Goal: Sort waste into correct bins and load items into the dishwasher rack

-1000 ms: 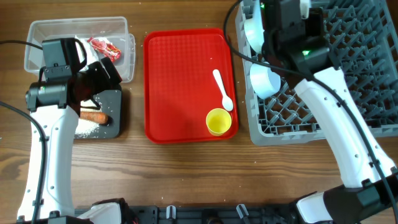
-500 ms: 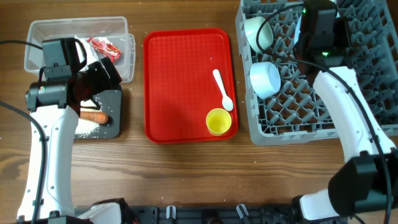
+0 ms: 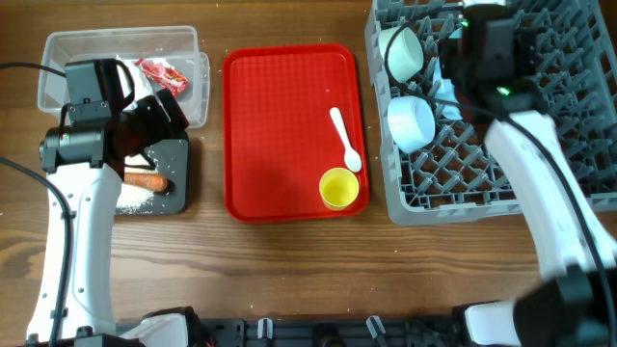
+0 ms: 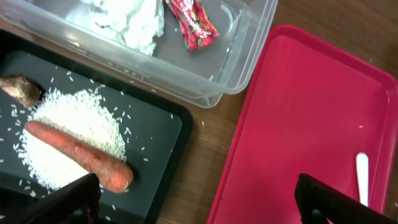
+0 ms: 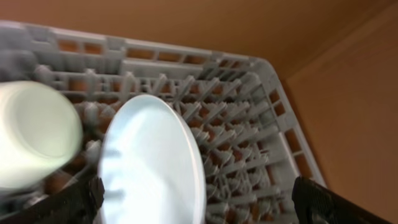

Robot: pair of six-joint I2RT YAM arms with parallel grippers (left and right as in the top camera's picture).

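The desk (image 3: 289, 270) is brown wood with a clear grain, and it fills the overhead view from edge to edge. A few white specks lie on the bare wood between the tub and the red tray.

At the far-left corner sits a clear tub (image 4: 249, 56) holding a crumpled tissue (image 4: 134, 18) and a red-and-white wrapper (image 4: 193, 25). Touching its near side is a black tray (image 4: 161, 124). In it a carrot (image 4: 78, 155) lies across a heap of rice (image 4: 68, 143), with a small brown scrap (image 4: 22, 90) beside the heap.

The left gripper (image 4: 196, 186) hangs above the black tray's right end, its fingers wide apart and holding nothing.

In the middle of the desk lies a red tray (image 4: 298, 124). A white spoon (image 3: 345, 138) and a yellow cup (image 3: 338, 187) sit near its right edge, the cup just nearer than the spoon.

A grey rack (image 3: 578, 125) takes up the far-right corner. Along its left side two pale bowls (image 3: 401, 50) (image 3: 412, 122) lie tipped among the pegs. A pale blue plate (image 5: 152, 168) stands on edge beside them.

The right gripper (image 5: 199, 199) is over the plate with its fingers spread, clamped on nothing.
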